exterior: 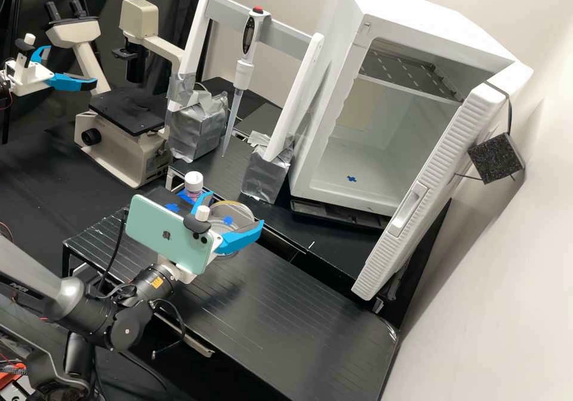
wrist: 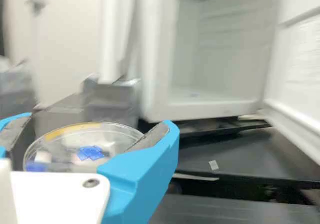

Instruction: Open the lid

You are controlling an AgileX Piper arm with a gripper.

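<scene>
**Gripper grasping a clear round lid above the low black platform**

The gripper is shown with its two blue fingers closed on the clear round lid, one at either side of its rim. The lid lies between the fingers, bears a blue cross-shaped mark on its face and has a yellowish band along part of its edge. A clear curved edge is seen just below the gripper; whether the lid is wholly parted from a dish cannot be told.

Surroundings, relative to the gripper: the low black platform extends beneath it and to its right. A white-capped bottle stands near, on its left, with a second blue mark on a dark surface on the same side. Farther to the left is a microscope. Ahead, well apart, a pipette hangs upright, tip downward, from a white and grey stand. Ahead and to the right is a white cabinet, its ribbed door standing open and a further blue mark on its floor. Directly behind the fingers, a pale green phone is mounted at the wrist.
</scene>
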